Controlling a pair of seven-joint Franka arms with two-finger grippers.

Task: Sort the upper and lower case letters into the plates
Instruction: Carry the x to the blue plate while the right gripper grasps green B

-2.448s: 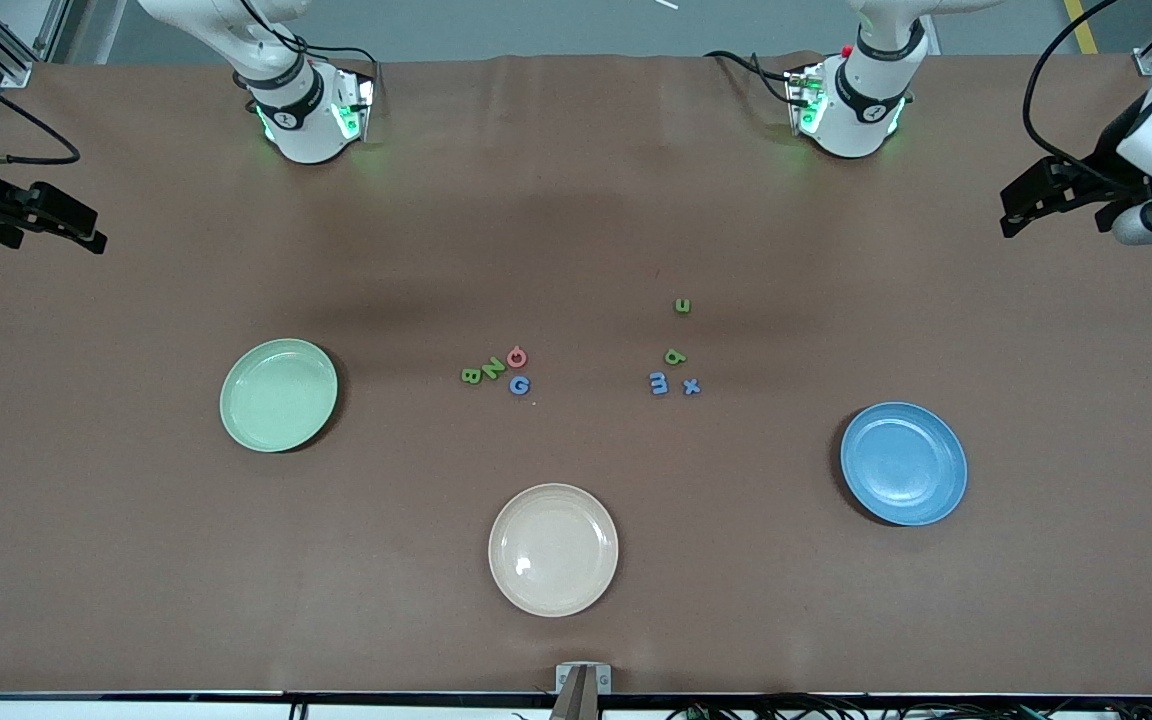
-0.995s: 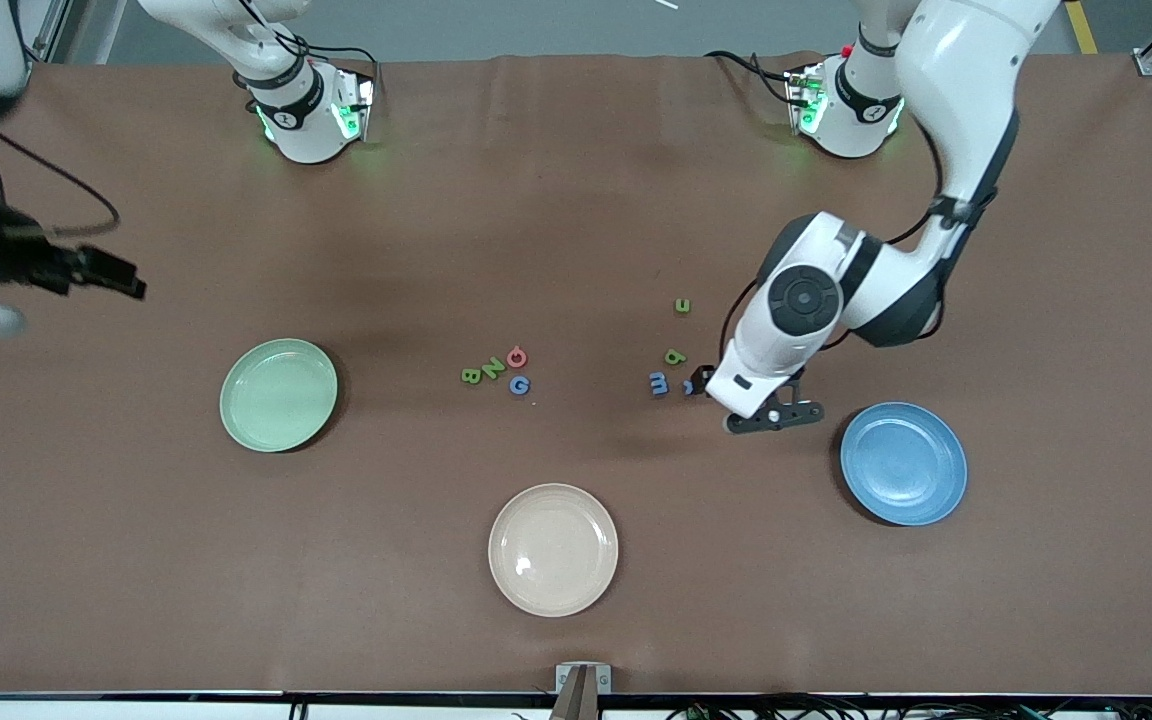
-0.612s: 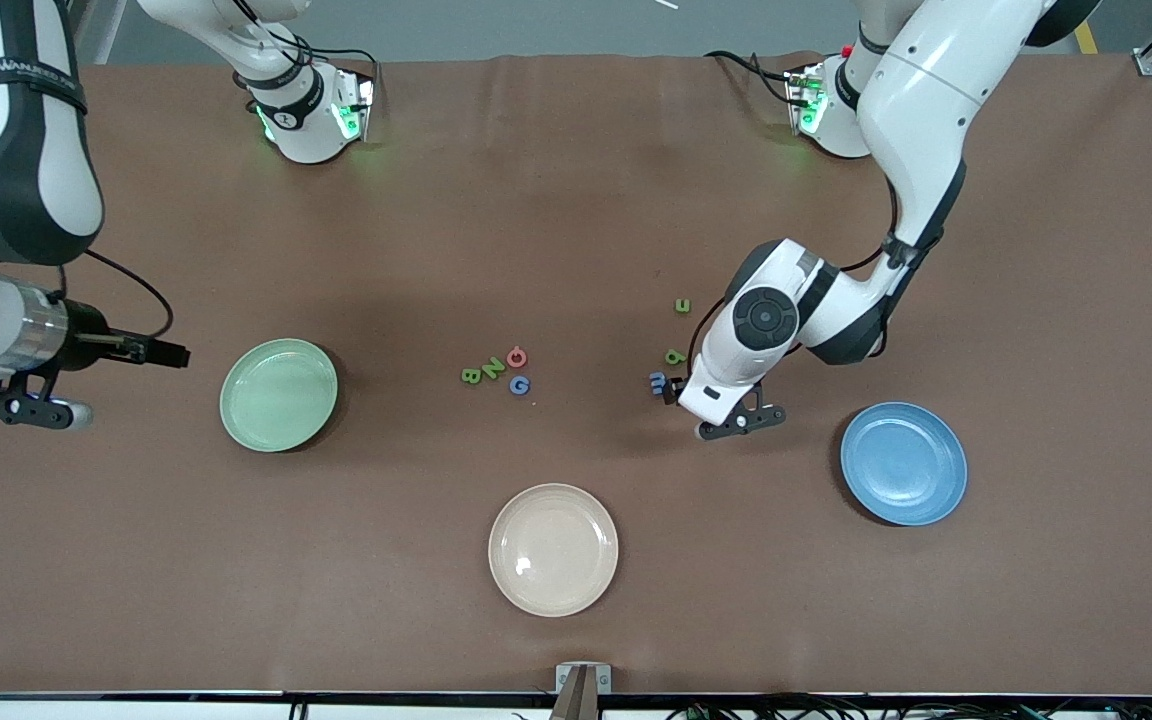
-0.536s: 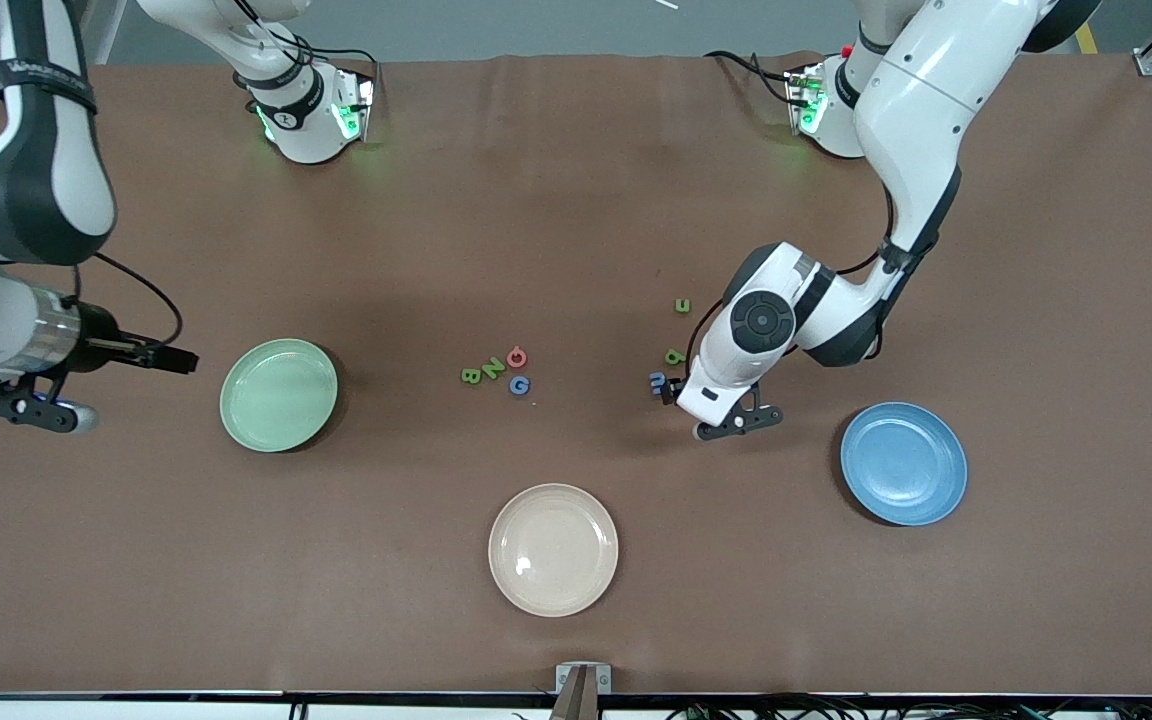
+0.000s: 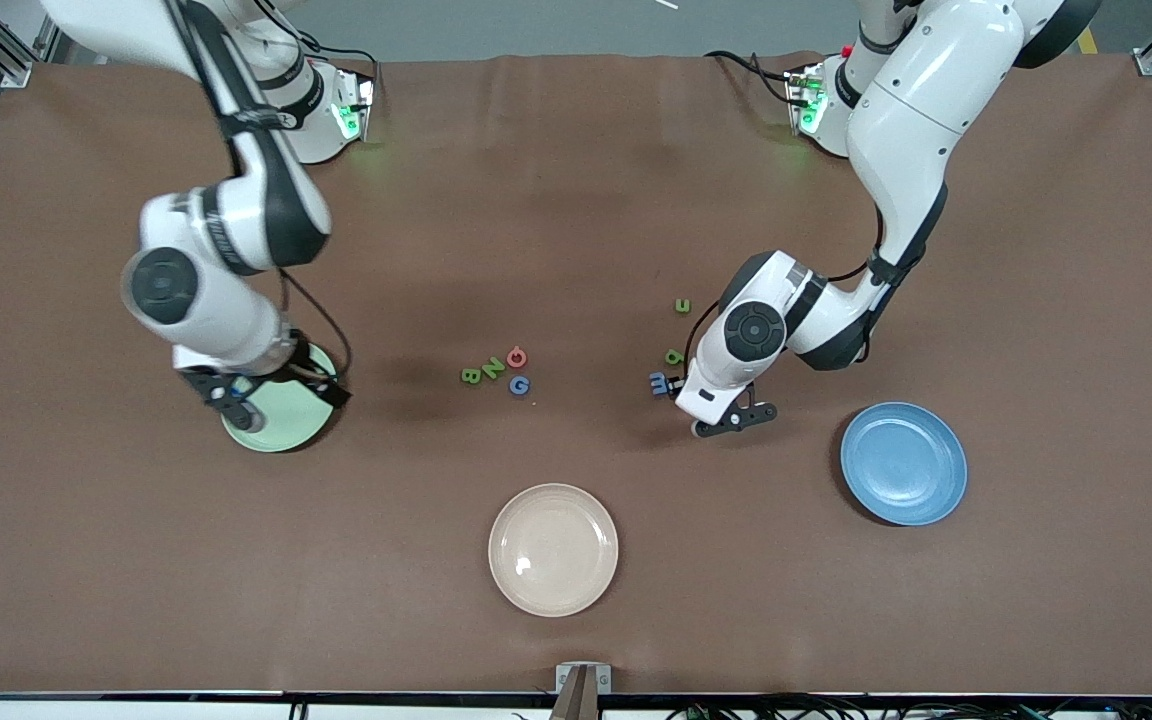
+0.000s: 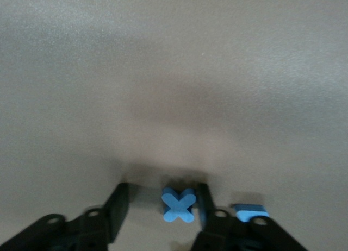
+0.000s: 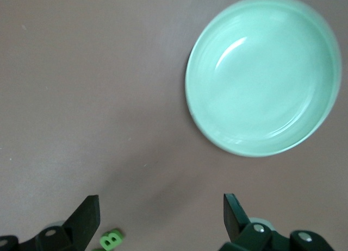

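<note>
The blue x [image 6: 178, 204] lies on the table between the fingers of my left gripper [image 6: 160, 207]. One finger [image 6: 204, 205] touches it and the other stands apart, so the jaws are open. The hand hides the x in the front view, where the left gripper [image 5: 681, 388] is low beside the blue m [image 5: 658, 383]. Two small green letters [image 5: 674, 356] [image 5: 682, 305] lie farther back. Green B [image 5: 469, 376], green N [image 5: 494, 367], a red ring [image 5: 516, 356] and blue G [image 5: 519, 385] cluster mid-table. My right gripper [image 5: 321, 385] hangs open and empty over the mint plate [image 5: 281, 425]. The blue plate [image 5: 904, 463] is empty.
A cream-beige plate [image 5: 553, 549] sits nearest the front camera, mid-table. The right wrist view shows the mint plate [image 7: 263, 77] empty and the green B [image 7: 111, 240] on the brown mat. The blue m [image 6: 251, 211] lies just outside one left finger.
The right arm swung in from its end of the table to over the mint plate. The left gripper's jaws narrowed around the blue x and the hand edged toward the m.
</note>
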